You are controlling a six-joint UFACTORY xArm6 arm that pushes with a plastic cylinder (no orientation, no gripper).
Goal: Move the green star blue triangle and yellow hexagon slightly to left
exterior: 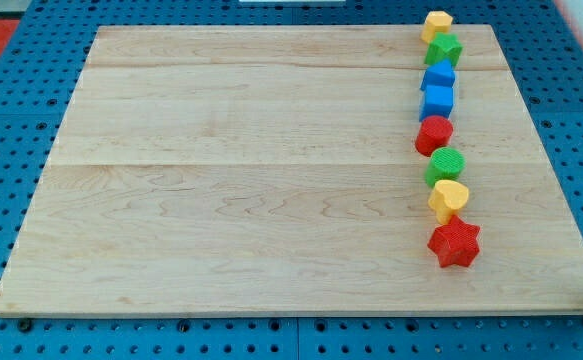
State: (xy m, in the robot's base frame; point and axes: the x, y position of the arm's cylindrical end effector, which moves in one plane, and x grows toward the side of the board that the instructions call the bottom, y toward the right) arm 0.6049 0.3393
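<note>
At the lower right edge of the camera view my tip shows, dark and blurred, away from the blocks and touching none of them.

Across the frame's left and middle lies the pale wooden board (pixel 251 170), resting on a blue pegboard table (pixel 11 100). All the blocks stand in one column near the board's right edge. From the upper right downward: the yellow hexagon (pixel 437 25) at the board's top edge, the green star (pixel 443 48) touching it just below, then the blue triangle (pixel 438 75) and a blue cube (pixel 438 101) pressed together. Under these come a red round block (pixel 434 134), a green round block (pixel 447 165), a yellow heart (pixel 449 198), and a red star (pixel 455 242) lowest.
</note>
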